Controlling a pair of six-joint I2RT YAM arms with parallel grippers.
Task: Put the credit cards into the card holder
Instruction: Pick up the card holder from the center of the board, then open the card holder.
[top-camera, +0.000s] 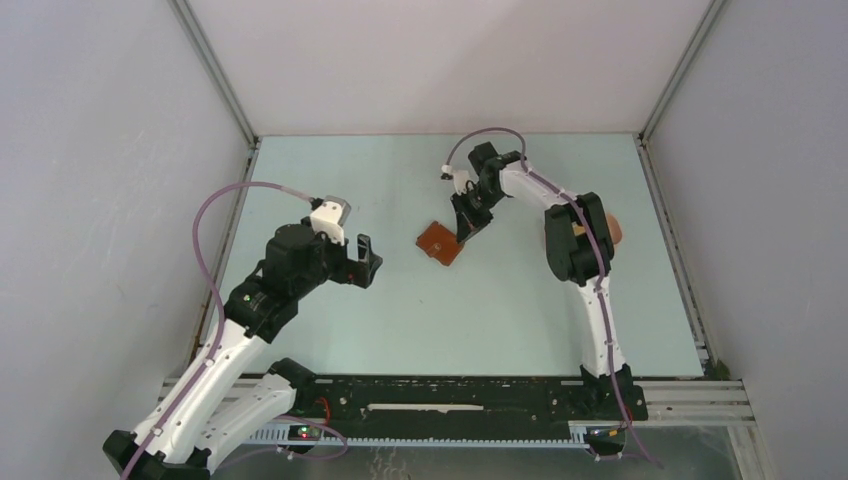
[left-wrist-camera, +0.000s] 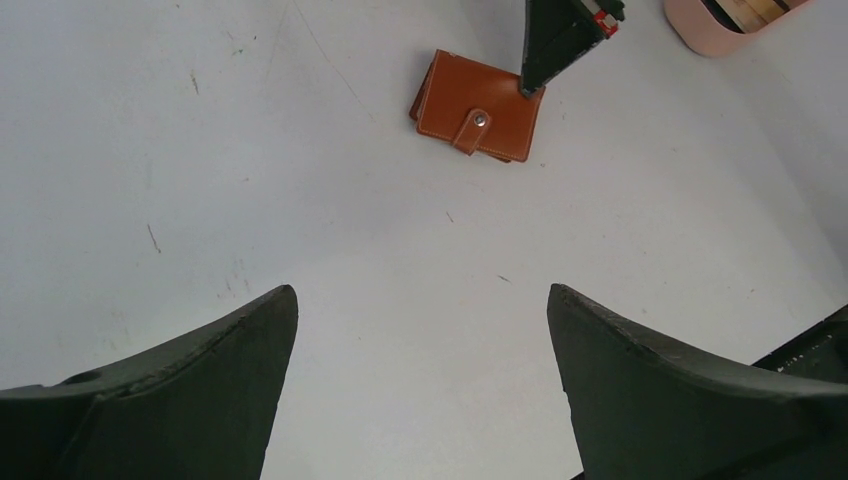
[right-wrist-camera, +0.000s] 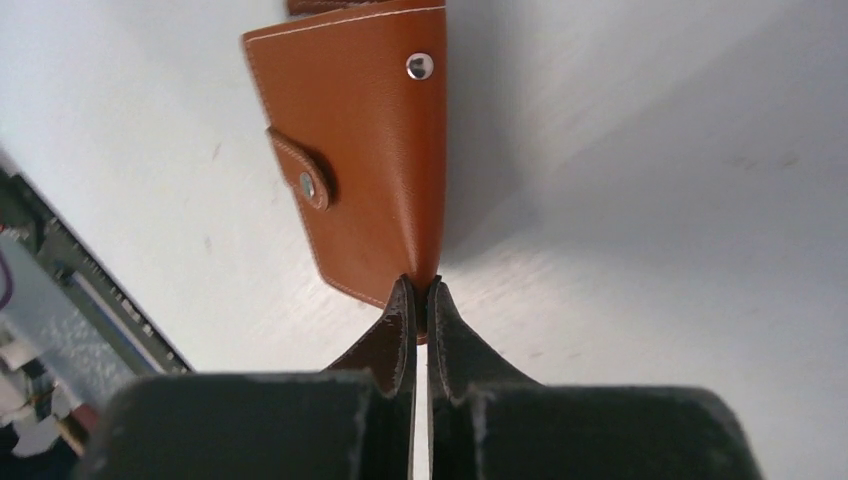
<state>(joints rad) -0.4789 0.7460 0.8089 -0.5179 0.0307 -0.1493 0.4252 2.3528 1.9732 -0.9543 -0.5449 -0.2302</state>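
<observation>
The card holder (top-camera: 438, 243) is a reddish-brown leather wallet with a snap tab, lying mid-table. It also shows in the left wrist view (left-wrist-camera: 470, 105). My right gripper (right-wrist-camera: 420, 292) is shut on the right corner of the card holder (right-wrist-camera: 350, 150). From above, the right gripper (top-camera: 467, 230) reaches down at the holder's right side. My left gripper (left-wrist-camera: 420, 295) hangs open over bare table, well left of the holder, with nothing between its fingers (top-camera: 365, 262). Dark and tan edges of the credit cards (left-wrist-camera: 745, 8) show inside a pink tray.
The pink tray (left-wrist-camera: 700, 25) stands right of the holder, mostly hidden behind the right arm (top-camera: 612, 228) from above. White walls enclose the table on three sides. A black rail (top-camera: 450, 395) with the arm bases runs along the near edge.
</observation>
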